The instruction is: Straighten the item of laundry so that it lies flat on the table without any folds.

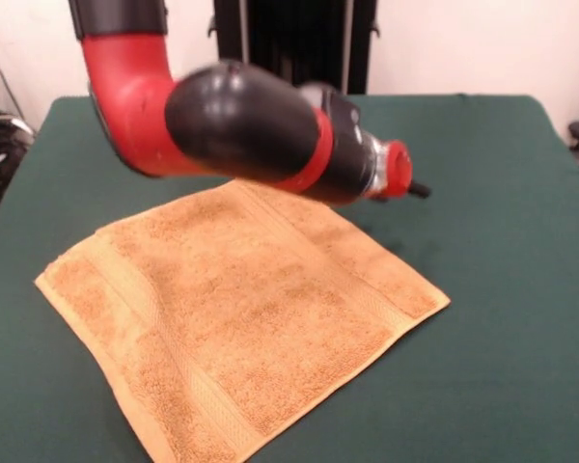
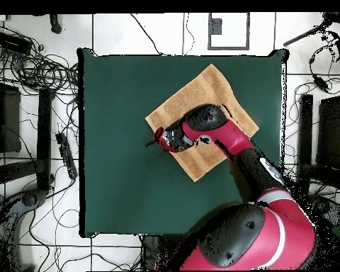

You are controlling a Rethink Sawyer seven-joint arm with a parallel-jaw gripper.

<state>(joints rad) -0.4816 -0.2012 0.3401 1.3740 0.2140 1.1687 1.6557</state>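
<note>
The green tabletop (image 1: 502,289) carries the orange-tan towel (image 1: 241,318) spread flat and turned diamond-wise, its border bands running diagonally, just beside and beneath the gripper (image 1: 417,189), whose grip I cannot tell, hovering past one towel edge.

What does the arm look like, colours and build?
The arm has thick rounded links in glossy red and black: a red elbow, a black bulbous link, a red ring band, then a black wrist with a silvery collar. The gripper end has a small red cap and a dark tip. Overhead, the shoulder link is red with a white stripe. No loose cables show on it.
</note>
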